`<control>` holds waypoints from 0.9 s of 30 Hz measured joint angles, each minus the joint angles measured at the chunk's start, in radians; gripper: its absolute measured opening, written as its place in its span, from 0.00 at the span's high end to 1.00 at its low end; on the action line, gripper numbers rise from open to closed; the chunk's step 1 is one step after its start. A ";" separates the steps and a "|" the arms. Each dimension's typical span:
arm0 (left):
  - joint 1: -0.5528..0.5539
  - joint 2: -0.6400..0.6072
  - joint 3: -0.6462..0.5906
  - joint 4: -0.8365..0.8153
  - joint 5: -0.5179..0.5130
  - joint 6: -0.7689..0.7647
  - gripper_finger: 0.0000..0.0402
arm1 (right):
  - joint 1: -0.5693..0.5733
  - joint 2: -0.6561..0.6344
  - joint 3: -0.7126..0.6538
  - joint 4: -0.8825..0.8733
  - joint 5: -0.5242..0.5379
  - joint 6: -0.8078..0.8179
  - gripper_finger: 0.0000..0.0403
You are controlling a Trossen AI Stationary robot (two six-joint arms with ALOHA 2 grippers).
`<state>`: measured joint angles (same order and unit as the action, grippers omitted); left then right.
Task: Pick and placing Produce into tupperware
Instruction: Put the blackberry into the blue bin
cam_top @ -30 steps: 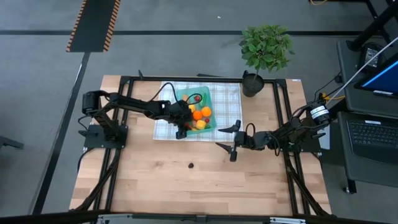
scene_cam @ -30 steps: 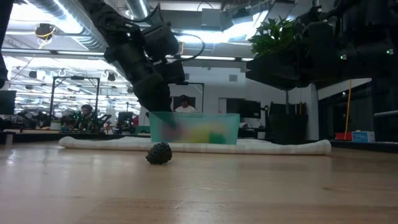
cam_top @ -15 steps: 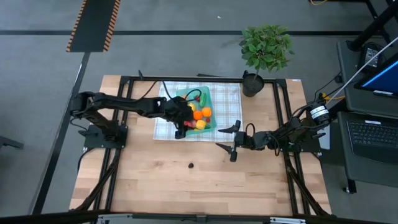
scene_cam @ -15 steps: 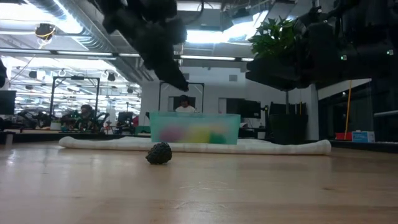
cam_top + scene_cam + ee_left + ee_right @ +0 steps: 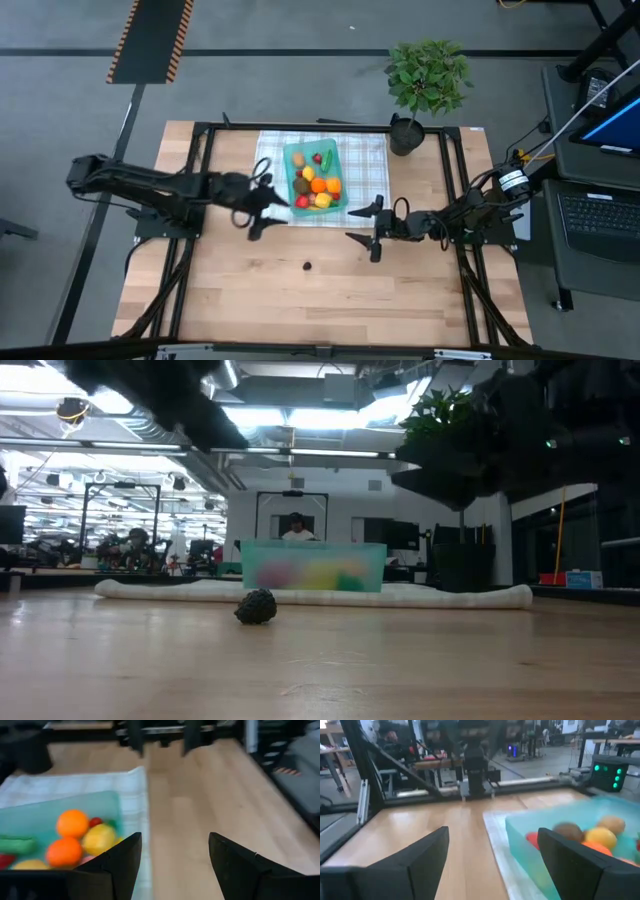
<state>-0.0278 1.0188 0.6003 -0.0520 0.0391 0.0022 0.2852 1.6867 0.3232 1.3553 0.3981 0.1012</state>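
The teal tupperware [image 5: 296, 160] sits on the white-green checked cloth [image 5: 365, 160] at the table's far middle. It holds produce [image 5: 317, 186]: oranges [image 5: 73, 823], a lemon [image 5: 99, 839], a green cucumber [image 5: 15, 844] and red pieces. One small dark knobbly piece [image 5: 307, 266] lies alone on the bare wood, also seen in the low view [image 5: 257, 606]. My left gripper [image 5: 270, 208] hangs open above the cloth's left edge, left of the tupperware, with nothing between its fingers [image 5: 120, 865]. My right gripper [image 5: 362, 223] stands open and level, just right of and nearer than the tupperware.
A leafy potted plant [image 5: 428, 75] stands at the table's far right corner. Black frame rails [image 5: 200, 170] run along the table's left, right and far sides. Bare wood [image 5: 300, 300] stretches across the near half of the table.
My left gripper has drawn back from over the tupperware toward the table's left edge and has risen, its fingers still apart. The produce in the tupperware and the dark piece on the wood have stayed where they were.
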 joint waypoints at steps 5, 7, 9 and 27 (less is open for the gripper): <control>-0.116 -0.127 -0.145 0.079 -0.068 -0.057 0.46 | 0.000 0.000 0.106 -0.054 -0.004 -0.110 0.24; -0.162 -0.165 -0.193 0.110 -0.106 -0.080 0.45 | 0.000 0.000 0.157 -0.144 -0.007 -0.157 0.24; -0.208 -0.192 -0.238 0.149 -0.130 -0.097 0.45 | 0.000 0.000 0.210 -0.247 -0.008 -0.196 0.24; -0.453 -0.216 -0.414 0.363 -0.374 -0.133 0.45 | 0.034 -0.001 0.551 -0.918 -0.064 -0.037 0.24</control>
<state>-0.4805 0.8024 0.1864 0.3111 -0.3344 -0.1307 0.3188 1.6859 0.8741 0.4378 0.3336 0.0642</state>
